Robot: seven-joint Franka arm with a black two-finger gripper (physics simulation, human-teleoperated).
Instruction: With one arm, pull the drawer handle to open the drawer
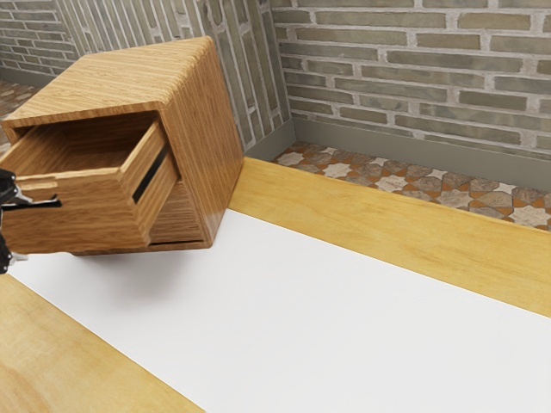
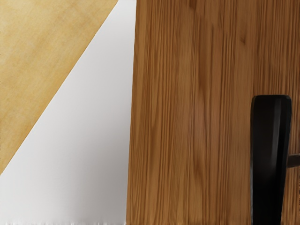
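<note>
A wooden cabinet (image 1: pixel 146 82) stands at the back of the table, on the exterior view's left. Its top drawer (image 1: pixel 82 211) is pulled well out, and the bare inside (image 1: pixel 73 146) shows. A thin black handle (image 1: pixel 41 203) sticks out from the drawer front. My gripper (image 1: pixel 5 196) is at the exterior view's left edge, right at that handle and mostly cut off. In the wrist view the drawer front (image 2: pixel 197 112) is close under my hand, and the black handle (image 2: pixel 270 159) lies along it.
The cabinet sits on a white table top (image 1: pixel 284 301) with wooden borders (image 1: pixel 396 224). A brick wall (image 1: pixel 413 60) and a tiled floor (image 1: pixel 405 181) lie behind. A lower drawer (image 1: pixel 176 219) of the cabinet stays shut under the open one.
</note>
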